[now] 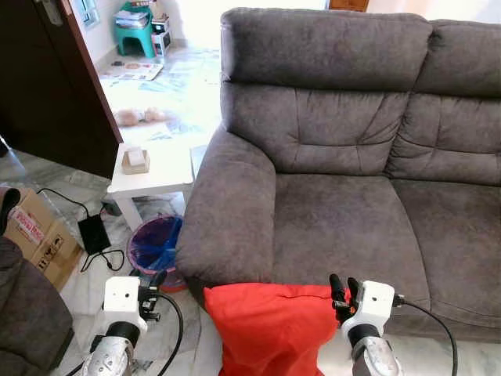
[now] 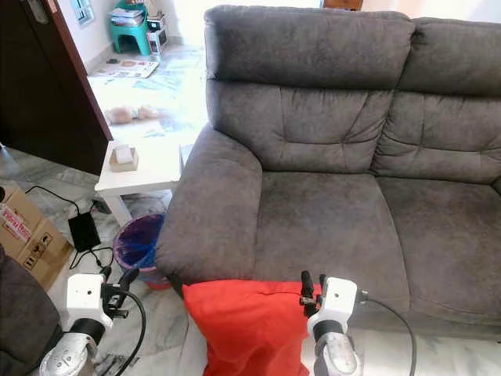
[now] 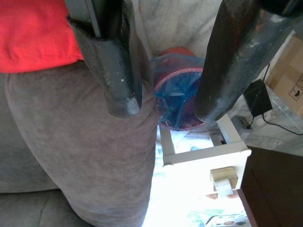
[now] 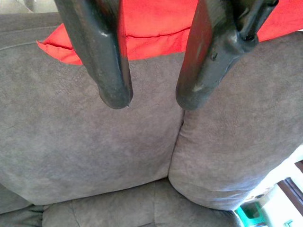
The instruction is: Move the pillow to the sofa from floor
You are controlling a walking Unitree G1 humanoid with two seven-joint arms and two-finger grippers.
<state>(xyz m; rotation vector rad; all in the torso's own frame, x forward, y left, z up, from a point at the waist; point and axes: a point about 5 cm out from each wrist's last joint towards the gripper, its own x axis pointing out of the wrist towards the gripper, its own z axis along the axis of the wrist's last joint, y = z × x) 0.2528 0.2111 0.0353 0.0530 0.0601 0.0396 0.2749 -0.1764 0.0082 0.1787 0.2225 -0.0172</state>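
Note:
A red pillow (image 1: 270, 329) stands low in front of me, its top edge against the front of the grey sofa (image 1: 337, 211) at the left seat. My right gripper (image 1: 342, 288) is at the pillow's upper right corner; in the right wrist view its fingers (image 4: 113, 90) are open, with the sofa seat showing between them and the red fabric (image 4: 151, 21) behind them. My left gripper (image 1: 156, 280) hangs to the left of the pillow, apart from it and open, pointing past the sofa arm (image 3: 80, 142) toward a bin.
A red bin with a blue liner (image 1: 155, 244) sits beside the sofa arm. Behind it is a white side table (image 1: 156, 168) with a small box (image 1: 135, 160). A cardboard box (image 1: 35, 235), a black adapter with cable (image 1: 94, 233) and a dark door (image 1: 55, 78) stand to the left.

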